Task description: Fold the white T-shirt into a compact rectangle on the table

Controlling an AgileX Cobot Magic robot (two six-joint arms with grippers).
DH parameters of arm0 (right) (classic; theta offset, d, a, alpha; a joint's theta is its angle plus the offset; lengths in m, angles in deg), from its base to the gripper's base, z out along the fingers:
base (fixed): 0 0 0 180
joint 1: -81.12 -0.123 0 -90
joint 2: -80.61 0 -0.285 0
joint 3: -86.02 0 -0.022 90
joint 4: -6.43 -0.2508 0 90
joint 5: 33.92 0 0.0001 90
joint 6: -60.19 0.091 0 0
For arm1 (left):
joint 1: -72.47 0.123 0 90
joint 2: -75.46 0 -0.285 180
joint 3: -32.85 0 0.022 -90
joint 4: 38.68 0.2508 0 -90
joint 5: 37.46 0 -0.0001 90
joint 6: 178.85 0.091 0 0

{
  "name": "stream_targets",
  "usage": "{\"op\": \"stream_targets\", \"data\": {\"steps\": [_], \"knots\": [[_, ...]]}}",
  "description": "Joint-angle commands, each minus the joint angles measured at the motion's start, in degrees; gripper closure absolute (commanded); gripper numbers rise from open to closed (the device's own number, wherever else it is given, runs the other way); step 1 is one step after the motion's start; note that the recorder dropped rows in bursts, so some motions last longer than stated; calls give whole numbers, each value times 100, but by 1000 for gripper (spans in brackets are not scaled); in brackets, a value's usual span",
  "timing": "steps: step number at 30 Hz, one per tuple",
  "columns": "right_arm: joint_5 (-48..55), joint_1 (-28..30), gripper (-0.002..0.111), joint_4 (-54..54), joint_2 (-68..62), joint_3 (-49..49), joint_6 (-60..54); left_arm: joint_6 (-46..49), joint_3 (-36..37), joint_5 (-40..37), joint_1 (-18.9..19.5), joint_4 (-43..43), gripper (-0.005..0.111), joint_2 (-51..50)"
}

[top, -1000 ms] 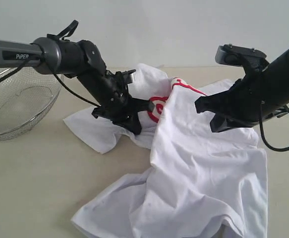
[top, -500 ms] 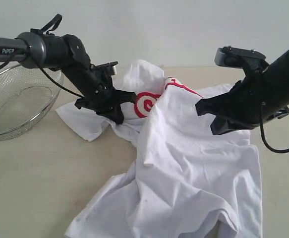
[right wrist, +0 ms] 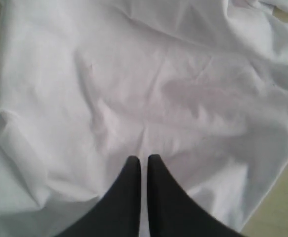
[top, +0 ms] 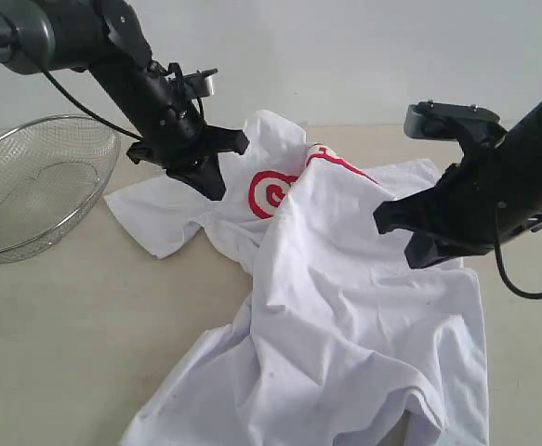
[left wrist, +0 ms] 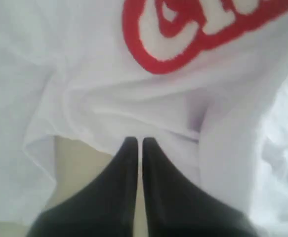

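Note:
The white T-shirt [top: 345, 316] lies crumpled on the table [top: 57, 325], its red lettering [top: 272, 192] showing near the top. My left gripper [top: 213, 189] is shut, its tips empty above the shirt by the left sleeve; in the left wrist view the gripper [left wrist: 140, 141] hovers over the cloth below the red print [left wrist: 183, 39]. My right gripper [top: 417, 255] is shut and empty above the shirt's right side. In the right wrist view, creases in the cloth [right wrist: 134, 74] run beneath the gripper's [right wrist: 144, 158] tips.
A wire mesh basket [top: 29, 200] stands on the table at the far left, just beyond the shirt's left sleeve. A pale wall rises behind the table's far edge. Bare tabletop lies in front of the basket.
My left gripper has moved left and up, dragging the shirt's left side with it and uncovering more of the red print. The right gripper has barely shifted.

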Motion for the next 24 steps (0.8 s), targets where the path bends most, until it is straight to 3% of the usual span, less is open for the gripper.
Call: {"op": "stream_targets", "data": {"steps": [1,8,12,15,24], "knots": [[-101,4,108,476,58,-423,454,277,1110,-91,-346,-143,102,974],[110,11,108,479,58,-530,492,330,3924,869,-985,-196,102,2635],[210,11,108,401,58,-530,492,314,4877,1229,-1325,-507,102,2849],[252,1,108,276,58,-530,388,172,5218,1564,-1550,-533,102,2849],[376,1,108,167,58,-530,254,-34,5280,2103,-1552,-665,102,2673]]}}
